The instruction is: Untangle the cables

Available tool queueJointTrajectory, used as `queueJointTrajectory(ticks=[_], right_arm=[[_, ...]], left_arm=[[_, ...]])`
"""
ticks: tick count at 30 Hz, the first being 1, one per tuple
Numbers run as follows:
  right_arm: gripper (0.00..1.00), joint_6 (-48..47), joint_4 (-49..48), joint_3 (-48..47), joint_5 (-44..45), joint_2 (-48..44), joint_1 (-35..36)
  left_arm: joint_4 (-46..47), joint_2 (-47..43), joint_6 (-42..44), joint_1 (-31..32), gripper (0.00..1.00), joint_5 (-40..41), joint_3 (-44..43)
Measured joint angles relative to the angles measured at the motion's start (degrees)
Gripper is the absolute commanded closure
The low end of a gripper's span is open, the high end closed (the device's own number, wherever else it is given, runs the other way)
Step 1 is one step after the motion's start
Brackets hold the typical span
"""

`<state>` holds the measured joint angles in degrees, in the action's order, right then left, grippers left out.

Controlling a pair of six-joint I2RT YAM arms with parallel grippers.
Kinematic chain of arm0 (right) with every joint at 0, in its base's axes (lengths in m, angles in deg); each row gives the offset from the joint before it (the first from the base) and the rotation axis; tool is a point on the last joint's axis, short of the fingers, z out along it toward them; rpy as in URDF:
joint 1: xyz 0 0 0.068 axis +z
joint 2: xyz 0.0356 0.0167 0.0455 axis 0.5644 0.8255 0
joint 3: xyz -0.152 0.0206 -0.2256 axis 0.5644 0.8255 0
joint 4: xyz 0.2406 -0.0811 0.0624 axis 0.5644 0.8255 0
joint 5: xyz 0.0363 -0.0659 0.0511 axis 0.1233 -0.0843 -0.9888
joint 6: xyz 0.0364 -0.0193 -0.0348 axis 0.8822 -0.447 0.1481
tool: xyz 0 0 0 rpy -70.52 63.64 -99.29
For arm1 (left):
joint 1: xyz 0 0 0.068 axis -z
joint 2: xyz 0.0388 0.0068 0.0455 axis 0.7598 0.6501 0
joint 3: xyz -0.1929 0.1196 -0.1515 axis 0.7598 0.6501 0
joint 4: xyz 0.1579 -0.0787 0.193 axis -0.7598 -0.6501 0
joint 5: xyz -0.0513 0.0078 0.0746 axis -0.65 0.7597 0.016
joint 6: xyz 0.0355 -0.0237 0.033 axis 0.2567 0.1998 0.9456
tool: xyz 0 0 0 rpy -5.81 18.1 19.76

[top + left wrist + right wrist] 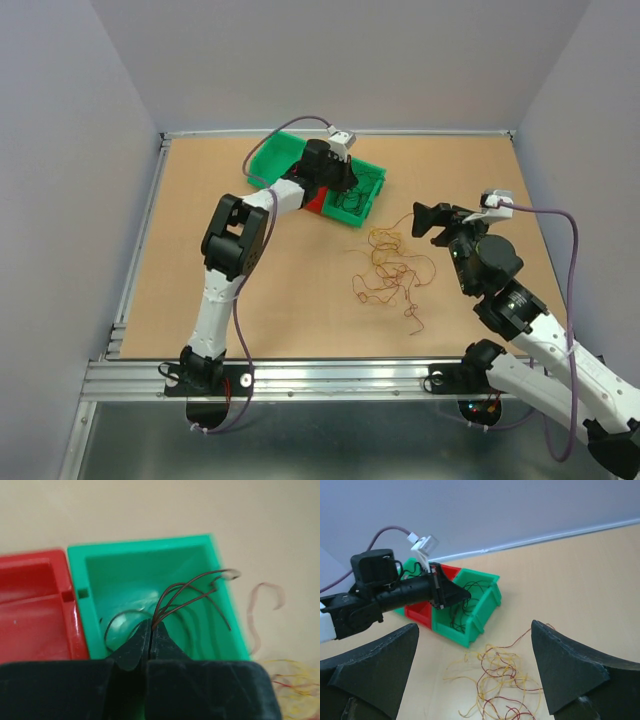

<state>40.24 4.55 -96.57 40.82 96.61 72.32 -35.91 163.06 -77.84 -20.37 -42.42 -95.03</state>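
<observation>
The table, a brown board with a metal rail along its near edge, carries everything. The left arm reaches from the near edge up to a row of small bins close to the far edge. The right arm bends in from the near right corner. The right gripper hangs above the board with its jaws spread wide and nothing between them, pointing toward the bins. The bins sit side by side and touching: a green bin on the left, a red bin in the middle and a second green bin on the right. The cables lie mostly as a loose, curly clump of orange-yellow and dark red wire on the bare board, right of the middle, between the right-hand green bin and the right arm. The left gripper is over that green bin, its jaws pressed together on a few dark strands, which arch out over the bin's inside. More dark wire lies curled on that bin's floor.
</observation>
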Motion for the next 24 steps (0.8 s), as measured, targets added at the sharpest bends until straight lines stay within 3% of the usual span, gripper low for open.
queueJointTrajectory(ticks=[5, 12, 14, 17, 22, 24], right_arm=[[0.02, 0.0, 0.1, 0.0, 0.0, 2.2, 0.0], [0.02, 0.0, 0.0, 0.0, 0.1, 0.7, 0.0], [0.02, 0.0, 0.0, 0.0, 0.2, 0.3, 0.0], [0.02, 0.0, 0.0, 0.0, 0.6, 0.6, 0.0], [0.02, 0.0, 0.0, 0.0, 1.1, 1.2, 0.0], [0.02, 0.0, 0.0, 0.0, 1.1, 1.2, 0.0]], left_arm=[[-9.1, 5.3, 3.4, 2.1, 0.96, 9.7, -7.6], [-14.3, 6.0, 7.2, 5.0, 0.92, 20.0, -9.7], [-15.5, 6.0, 8.7, 6.3, 0.86, 23.0, -9.7], [-17.6, 6.0, 10.7, 8.4, 0.68, 26.8, -8.6], [-19.8, 5.9, 12.8, 10.8, 0.64, 29.9, -7.3], [-20.0, 5.7, 13.2, 11.0, 0.56, 30.3, -7.3]])
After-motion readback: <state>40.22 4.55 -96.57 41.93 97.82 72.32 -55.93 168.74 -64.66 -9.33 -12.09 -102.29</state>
